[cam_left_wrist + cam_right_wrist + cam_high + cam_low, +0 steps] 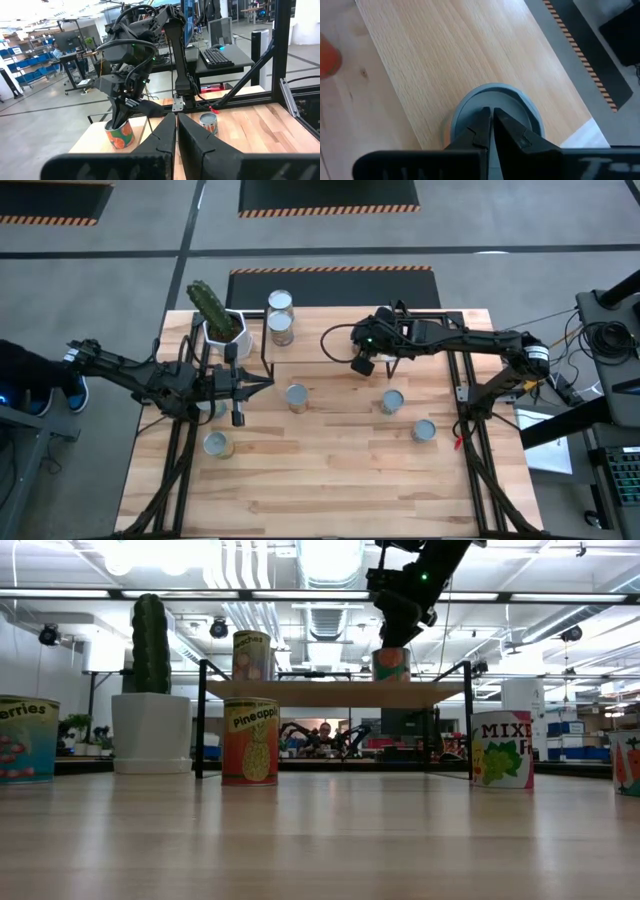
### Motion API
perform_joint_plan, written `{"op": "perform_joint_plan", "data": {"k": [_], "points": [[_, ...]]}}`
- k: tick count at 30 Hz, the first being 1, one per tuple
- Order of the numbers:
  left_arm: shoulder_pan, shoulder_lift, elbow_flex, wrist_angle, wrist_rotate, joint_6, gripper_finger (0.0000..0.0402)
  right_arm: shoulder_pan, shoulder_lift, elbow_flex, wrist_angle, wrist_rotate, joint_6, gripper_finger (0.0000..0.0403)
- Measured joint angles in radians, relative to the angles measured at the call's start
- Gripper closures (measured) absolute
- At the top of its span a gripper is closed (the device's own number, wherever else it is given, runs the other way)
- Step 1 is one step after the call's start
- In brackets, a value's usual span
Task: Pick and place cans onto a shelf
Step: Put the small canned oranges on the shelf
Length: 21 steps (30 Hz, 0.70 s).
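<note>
The right gripper [491, 116], fingers together, rests on top of a can [492, 102] standing on the shelf [335, 692]. The left gripper [238, 416], fingers together too, waits beside the shelf, near the cactus pot [222, 330].

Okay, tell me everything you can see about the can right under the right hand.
The can is a small tin with a plain grey round top and an orange and green fruit label. It stands upright on the shelf, toward the end away from the peaches can. The right hand is shut, its fingertips down on the middle of the lid, not around the sides. The table lies below.
</note>
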Motion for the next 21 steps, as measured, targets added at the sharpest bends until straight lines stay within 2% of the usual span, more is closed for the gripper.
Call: {"op": "perform_joint_plan", "data": {"k": [11,21], "points": [[0.000,0.000,0.000,0.000,0.000,0.000,0.0402,0.000,-0.038,-0.003,-0.017,-0.009,0.007,0.0390],[0.001,0.000,0.000,0.000,0.000,0.000,0.0402,0.007,-0.127,-0.003,0.036,-0.005,-0.012,0.0390]]}}
